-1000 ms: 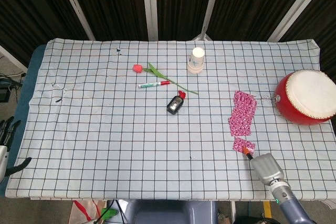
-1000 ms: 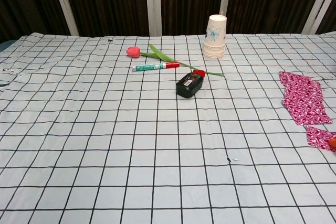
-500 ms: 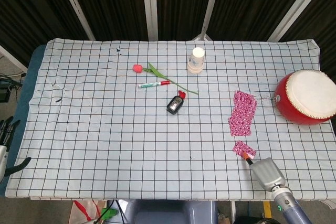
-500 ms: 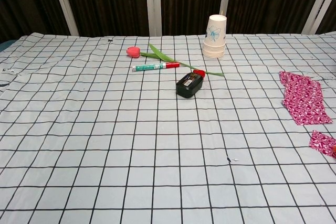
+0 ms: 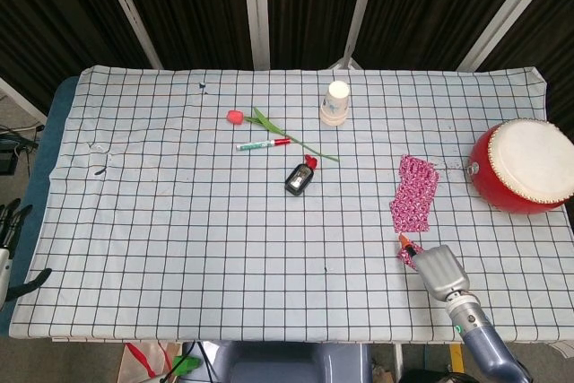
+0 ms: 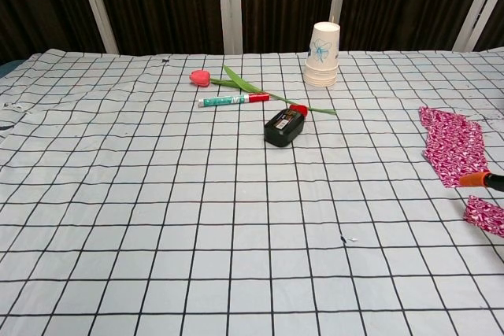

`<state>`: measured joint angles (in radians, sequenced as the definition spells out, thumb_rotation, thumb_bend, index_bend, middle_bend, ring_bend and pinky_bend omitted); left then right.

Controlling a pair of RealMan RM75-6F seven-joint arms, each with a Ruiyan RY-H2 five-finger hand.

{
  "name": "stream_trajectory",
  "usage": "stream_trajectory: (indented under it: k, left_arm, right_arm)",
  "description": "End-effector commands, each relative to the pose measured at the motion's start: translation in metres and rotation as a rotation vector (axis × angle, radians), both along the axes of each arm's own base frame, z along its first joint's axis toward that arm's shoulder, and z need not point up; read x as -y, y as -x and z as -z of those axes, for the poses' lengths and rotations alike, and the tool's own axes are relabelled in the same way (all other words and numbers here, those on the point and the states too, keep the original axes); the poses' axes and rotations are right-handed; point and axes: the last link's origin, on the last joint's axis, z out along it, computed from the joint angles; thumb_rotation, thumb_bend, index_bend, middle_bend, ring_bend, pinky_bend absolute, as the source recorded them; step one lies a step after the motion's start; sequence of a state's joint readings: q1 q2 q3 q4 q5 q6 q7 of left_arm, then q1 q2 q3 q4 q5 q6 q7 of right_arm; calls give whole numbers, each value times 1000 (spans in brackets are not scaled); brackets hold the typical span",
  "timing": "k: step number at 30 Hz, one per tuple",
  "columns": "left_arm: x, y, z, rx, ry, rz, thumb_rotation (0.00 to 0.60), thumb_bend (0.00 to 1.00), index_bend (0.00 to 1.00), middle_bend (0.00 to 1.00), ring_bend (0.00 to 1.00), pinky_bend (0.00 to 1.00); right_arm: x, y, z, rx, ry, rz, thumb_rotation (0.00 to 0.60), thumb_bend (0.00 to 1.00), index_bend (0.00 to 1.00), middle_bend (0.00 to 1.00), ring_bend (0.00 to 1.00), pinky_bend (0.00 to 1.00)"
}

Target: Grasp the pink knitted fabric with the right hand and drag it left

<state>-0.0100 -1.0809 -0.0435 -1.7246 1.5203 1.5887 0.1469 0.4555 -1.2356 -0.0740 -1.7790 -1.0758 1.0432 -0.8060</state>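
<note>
The pink knitted fabric (image 5: 414, 193) lies flat on the right part of the checked tablecloth, also seen in the chest view (image 6: 453, 147). A small separate-looking pink patch (image 5: 409, 256) lies just nearer, partly under my right hand (image 5: 436, 273). An orange fingertip (image 6: 475, 179) reaches out over the gap between the two pink pieces. Whether the fingers grip the patch (image 6: 484, 215) is hidden. My left hand (image 5: 9, 253) hangs off the table's left edge with its fingers apart, holding nothing.
A red drum (image 5: 525, 166) stands at the right edge, close to the fabric. Mid-table lie a black bottle (image 5: 300, 177), a marker (image 5: 262, 143), a tulip (image 5: 269, 127) and stacked paper cups (image 5: 335, 103).
My right hand has shifted left and slightly forward, so that it now covers most of the small pink patch. The large fabric and the left hand have not moved.
</note>
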Motion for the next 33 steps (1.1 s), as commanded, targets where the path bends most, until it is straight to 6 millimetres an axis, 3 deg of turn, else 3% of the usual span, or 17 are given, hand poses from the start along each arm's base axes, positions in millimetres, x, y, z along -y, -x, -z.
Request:
stream_trajectory:
  k: [1,6,15,33]
  left_arm:
    - [0,0,0,0,-1,0,600,247,97,0,0,19]
    - [0,1,-2,1,-10,-3,600,247,97,0,0,19]
    - [0,1,-1,-3,-8,-6,600,247,97,0,0,20]
    - [-1,1,1,-13,-6,-12,600,247,97,0,0,20]
  right_arm:
    - [8,-3,4,-1,-7,10,600,871,68,822,843,661]
    - [25,1,6,-10,14,50,600,871,68,822,843,661]
    - [37,5,5,0,40,93,600,879,68,823,843,661]
    - [45,9,14,-38,7,105,600,884,68,823,843,661]
